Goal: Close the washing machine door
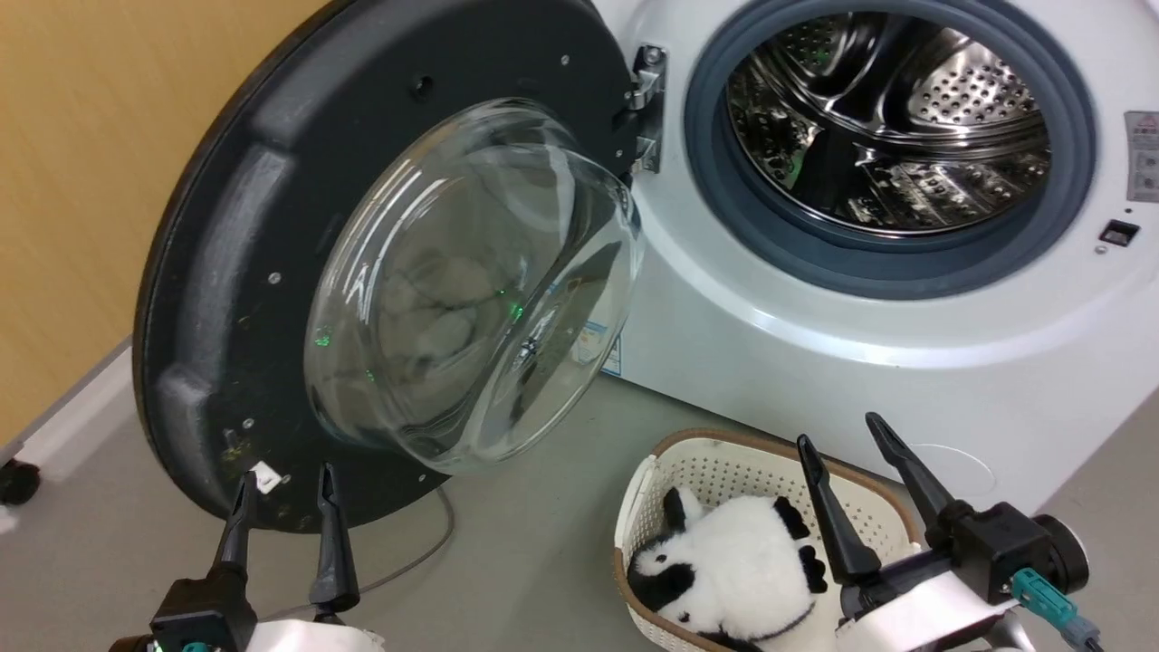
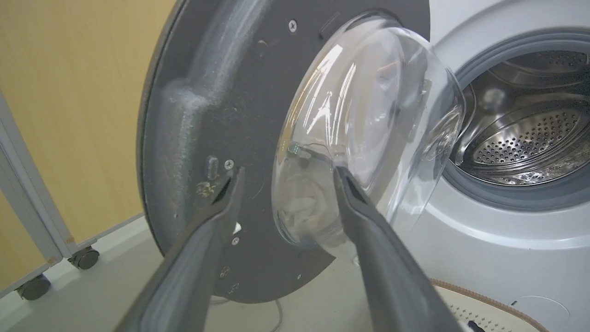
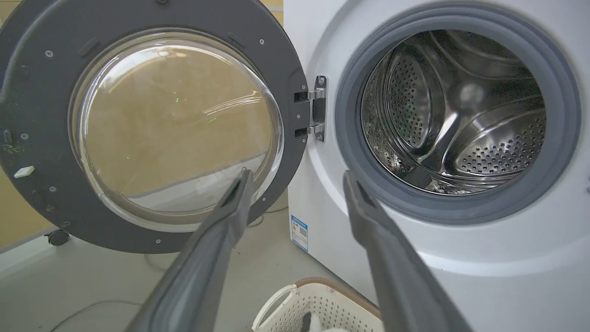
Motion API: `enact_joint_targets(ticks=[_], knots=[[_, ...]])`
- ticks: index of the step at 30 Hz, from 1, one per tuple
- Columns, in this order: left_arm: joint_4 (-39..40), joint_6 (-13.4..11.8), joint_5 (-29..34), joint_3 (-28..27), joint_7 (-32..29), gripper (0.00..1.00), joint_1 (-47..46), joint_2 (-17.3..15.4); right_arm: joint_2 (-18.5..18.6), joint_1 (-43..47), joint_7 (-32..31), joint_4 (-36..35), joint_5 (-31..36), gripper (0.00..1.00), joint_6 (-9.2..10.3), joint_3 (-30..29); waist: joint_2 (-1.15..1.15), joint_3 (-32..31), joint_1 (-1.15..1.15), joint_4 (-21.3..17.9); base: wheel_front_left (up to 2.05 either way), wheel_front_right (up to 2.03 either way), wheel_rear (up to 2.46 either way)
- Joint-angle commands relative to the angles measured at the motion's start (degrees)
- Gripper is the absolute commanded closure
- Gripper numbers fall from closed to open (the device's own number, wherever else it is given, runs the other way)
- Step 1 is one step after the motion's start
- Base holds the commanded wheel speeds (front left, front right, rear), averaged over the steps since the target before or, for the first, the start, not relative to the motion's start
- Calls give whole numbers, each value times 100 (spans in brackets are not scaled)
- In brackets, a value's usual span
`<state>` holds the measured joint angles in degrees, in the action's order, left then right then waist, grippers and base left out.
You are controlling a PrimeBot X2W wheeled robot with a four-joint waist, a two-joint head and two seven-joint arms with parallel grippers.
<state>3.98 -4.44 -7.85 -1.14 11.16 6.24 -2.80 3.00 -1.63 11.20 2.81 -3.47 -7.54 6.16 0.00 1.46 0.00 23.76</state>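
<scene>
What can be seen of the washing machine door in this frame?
The washing machine door is a large round black disc, dusty and dotted with small screws, with a bulging clear glass window at its centre. It stands swung wide open, inner face towards the robot, hung by a metal hinge left of the opening of the white washing machine. The open left gripper has its fingertips at the door's lower rim; contact cannot be told.
</scene>
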Motion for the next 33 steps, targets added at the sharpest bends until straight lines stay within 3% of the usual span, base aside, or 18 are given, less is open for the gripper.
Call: enact_joint_targets(ticks=[1,33], knots=[[45,-37,-56,-20,53,0,77,-6,-10,-99,49,16,-18,0,4,28,0,4,0,41,0,0,0],[276,-197,-283,-146,384,0,270,-8,-13,-151,380,98,-136,0,5,207,0,37,0,719,0,0,0]])
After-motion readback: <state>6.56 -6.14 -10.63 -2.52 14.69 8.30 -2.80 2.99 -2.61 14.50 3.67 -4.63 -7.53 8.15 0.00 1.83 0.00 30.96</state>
